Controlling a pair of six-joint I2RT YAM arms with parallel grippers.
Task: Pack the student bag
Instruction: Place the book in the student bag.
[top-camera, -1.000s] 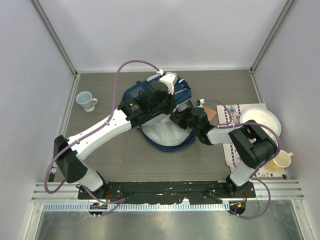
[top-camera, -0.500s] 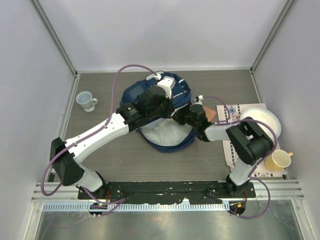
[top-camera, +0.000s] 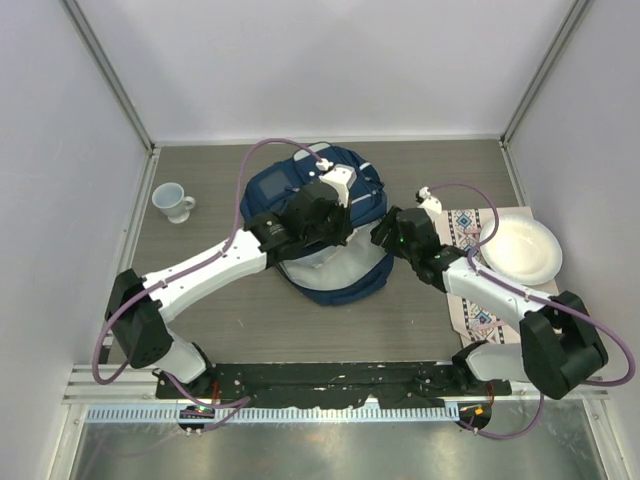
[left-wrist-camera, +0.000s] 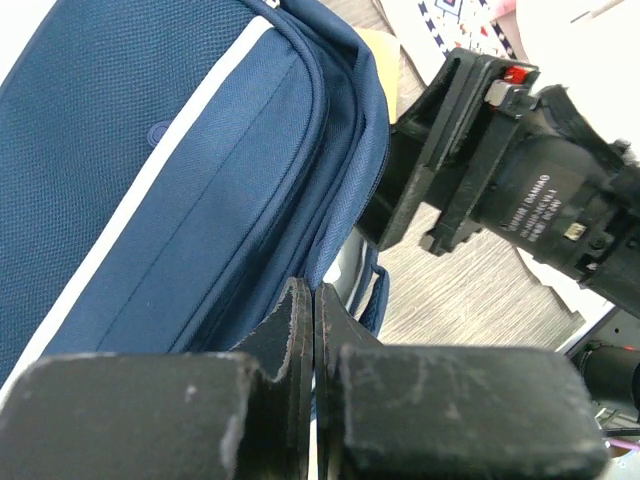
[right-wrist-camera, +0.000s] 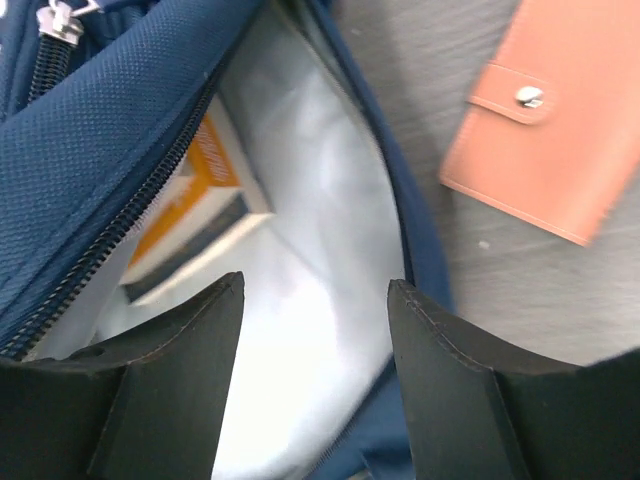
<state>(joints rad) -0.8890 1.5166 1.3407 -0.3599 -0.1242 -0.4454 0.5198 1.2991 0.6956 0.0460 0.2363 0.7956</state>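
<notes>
The large navy blue fabric backpack with thin white stripes (top-camera: 268, 188) lies in the middle of the grey wood-grain table (top-camera: 230, 320), its mouth gaping toward me and its pale lining showing. Inside, against that lining, sits an orange-and-white book (right-wrist-camera: 190, 215), tilted, just below the toothed black zipper edge (right-wrist-camera: 110, 240).

My left gripper (left-wrist-camera: 314, 330) rests at the bag's upper rim with its two fingers pressed flat together, no gap between them. I cannot tell whether any fabric is caught there. My right gripper (right-wrist-camera: 315, 330) hangs over the open mouth from the right, its fingers spread wide and holding nothing.

Just beside the bag's right edge, a salmon-pink leather wallet with a metal snap (right-wrist-camera: 545, 150) lies on the table. Farther right, a white round plate (top-camera: 518, 248) sits on a patterned cloth mat (top-camera: 468, 228). Well apart, to the left, stands a small white mug (top-camera: 172, 200).
</notes>
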